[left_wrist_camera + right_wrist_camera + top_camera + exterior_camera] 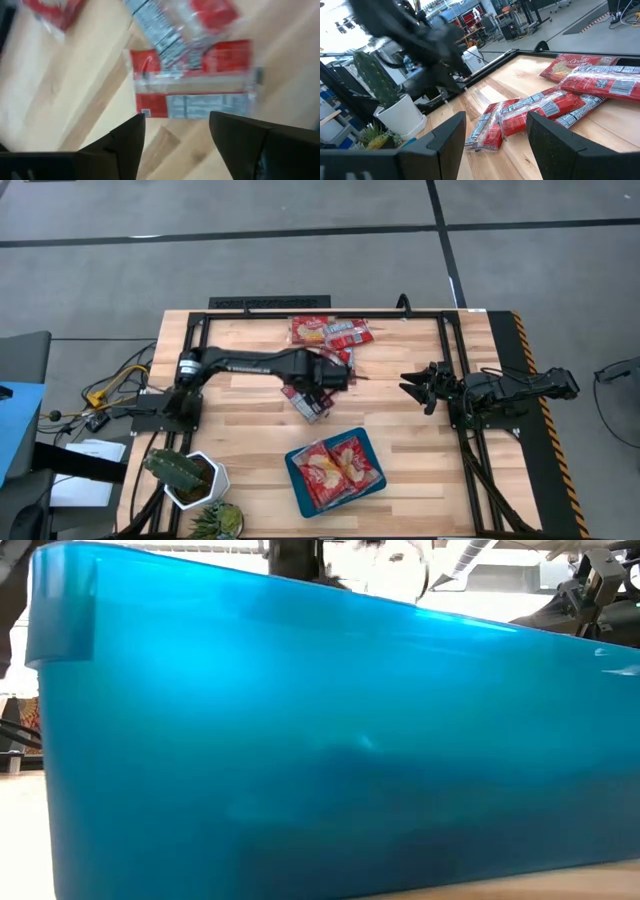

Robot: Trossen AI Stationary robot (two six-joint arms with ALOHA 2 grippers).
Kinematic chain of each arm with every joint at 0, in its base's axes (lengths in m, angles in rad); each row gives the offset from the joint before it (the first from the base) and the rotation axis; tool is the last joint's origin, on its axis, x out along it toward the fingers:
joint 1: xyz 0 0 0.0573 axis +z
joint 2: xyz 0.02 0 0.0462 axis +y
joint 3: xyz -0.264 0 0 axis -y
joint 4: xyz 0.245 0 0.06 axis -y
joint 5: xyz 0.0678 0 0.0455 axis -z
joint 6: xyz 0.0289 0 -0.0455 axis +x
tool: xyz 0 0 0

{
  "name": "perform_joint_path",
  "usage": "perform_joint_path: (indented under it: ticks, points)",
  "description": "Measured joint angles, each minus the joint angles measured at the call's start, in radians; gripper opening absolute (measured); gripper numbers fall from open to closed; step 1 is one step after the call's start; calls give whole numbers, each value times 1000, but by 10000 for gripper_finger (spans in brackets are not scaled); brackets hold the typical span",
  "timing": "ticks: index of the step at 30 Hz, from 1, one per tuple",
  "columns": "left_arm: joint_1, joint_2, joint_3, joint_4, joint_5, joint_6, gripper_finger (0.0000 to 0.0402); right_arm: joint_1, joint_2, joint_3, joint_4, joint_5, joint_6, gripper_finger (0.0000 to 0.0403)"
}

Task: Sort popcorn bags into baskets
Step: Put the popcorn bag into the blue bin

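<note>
Left wrist view: popcorn bag (192, 80) lies just beyond parted fingers (131, 137).

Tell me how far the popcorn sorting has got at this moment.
Done: two wide bags lie in the teal tray. In hand: nothing is gripped; the left gripper hangs open over a narrow bag near the table's middle, with a few more beside it. The right gripper waits open at the right side. Left: that cluster plus the pile at the far edge.

Bright, even light; blurred left wrist view
</note>
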Motion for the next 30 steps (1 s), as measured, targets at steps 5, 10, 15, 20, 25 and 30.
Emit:
perform_joint_path:
  ticks: [5, 10, 15, 20, 25, 30]
  points:
    - [83, 0, -132, 91, 42, 44, 225, 0, 0, 0, 0, 0, 0, 234]
    - [148, -21, -322, 258, 133, 57, 226, 0, 0, 0, 0, 0, 0, 234]
    - [198, -94, -505, 414, 138, 39, 226, 0, 0, 0, 0, 0, 0, 234]
    - [229, -150, -618, 554, 209, 53, 226, 0, 0, 0, 0, 0, 0, 234]
    - [209, -144, -665, 656, 295, 76, 226, 0, 0, 0, 0, 0, 0, 234]
    - [191, -116, -669, 668, 228, 78, 226, 0, 0, 0, 0, 0, 0, 234]
